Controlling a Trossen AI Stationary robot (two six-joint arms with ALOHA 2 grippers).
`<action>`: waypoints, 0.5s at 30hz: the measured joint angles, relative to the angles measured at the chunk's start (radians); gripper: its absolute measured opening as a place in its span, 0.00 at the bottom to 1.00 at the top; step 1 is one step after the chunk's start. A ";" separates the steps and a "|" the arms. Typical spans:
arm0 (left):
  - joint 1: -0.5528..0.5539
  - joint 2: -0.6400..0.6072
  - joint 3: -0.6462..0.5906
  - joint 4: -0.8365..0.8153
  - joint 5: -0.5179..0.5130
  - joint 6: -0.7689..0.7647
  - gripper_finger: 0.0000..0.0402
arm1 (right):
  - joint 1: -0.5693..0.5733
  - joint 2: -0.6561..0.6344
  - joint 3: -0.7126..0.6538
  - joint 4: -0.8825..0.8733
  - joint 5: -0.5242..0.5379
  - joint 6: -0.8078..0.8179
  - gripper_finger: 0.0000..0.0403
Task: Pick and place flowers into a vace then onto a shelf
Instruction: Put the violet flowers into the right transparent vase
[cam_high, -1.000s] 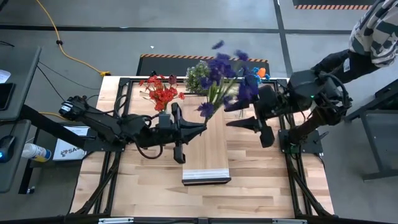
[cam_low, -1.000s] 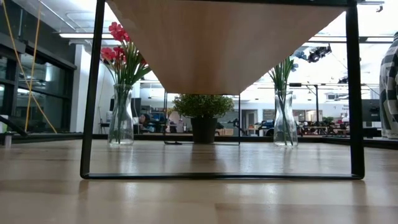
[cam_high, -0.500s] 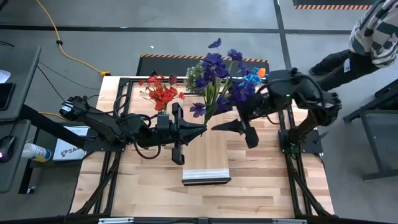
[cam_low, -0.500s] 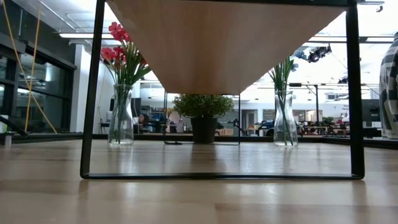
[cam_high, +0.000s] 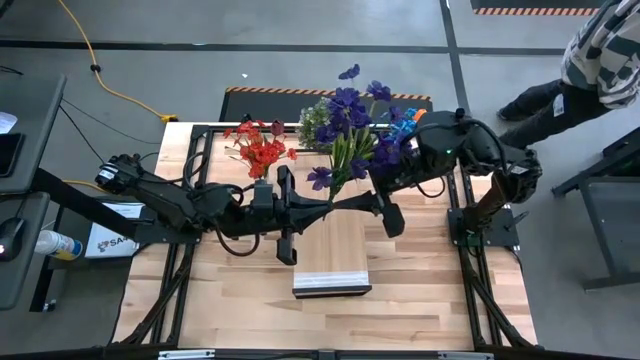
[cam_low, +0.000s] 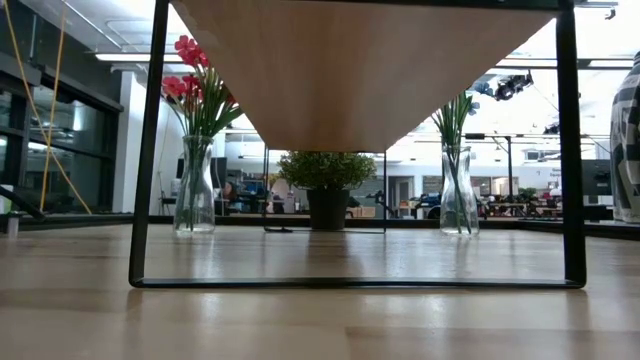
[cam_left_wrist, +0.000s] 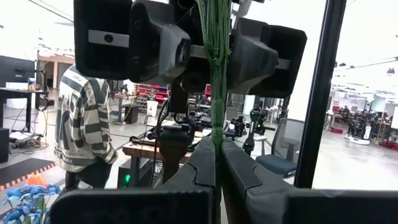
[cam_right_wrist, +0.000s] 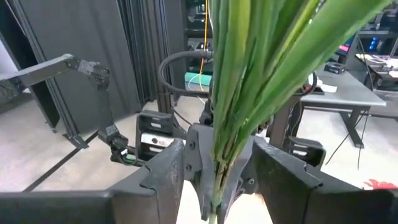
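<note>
Near the middle of the high view, above the far end of the shelf (cam_high: 331, 262), the left pincer (cam_high: 326, 206) is pinching the thin green stems of the purple and blue flowers (cam_high: 352, 125) fully shut at their lower end. The right pincer (cam_high: 371, 205) is standing half-open around the same stems (cam_right_wrist: 233, 118), just beside the left one; whether it is gripping them I cannot tell. The bunch looks light, top-heavy and springy, and the smooth stems may slide, so holding low and keeping it upright seems wisest.
</note>
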 joint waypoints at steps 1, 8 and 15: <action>0.000 0.000 0.000 0.000 0.000 0.000 0.09 | 0.000 0.000 0.000 0.005 0.000 0.000 0.44; 0.000 0.000 0.000 -0.013 -0.001 -0.007 0.09 | 0.000 -0.001 0.000 0.011 0.001 -0.001 0.38; 0.000 0.000 0.000 -0.015 -0.001 -0.008 0.09 | 0.000 -0.001 0.000 0.011 0.003 -0.008 0.26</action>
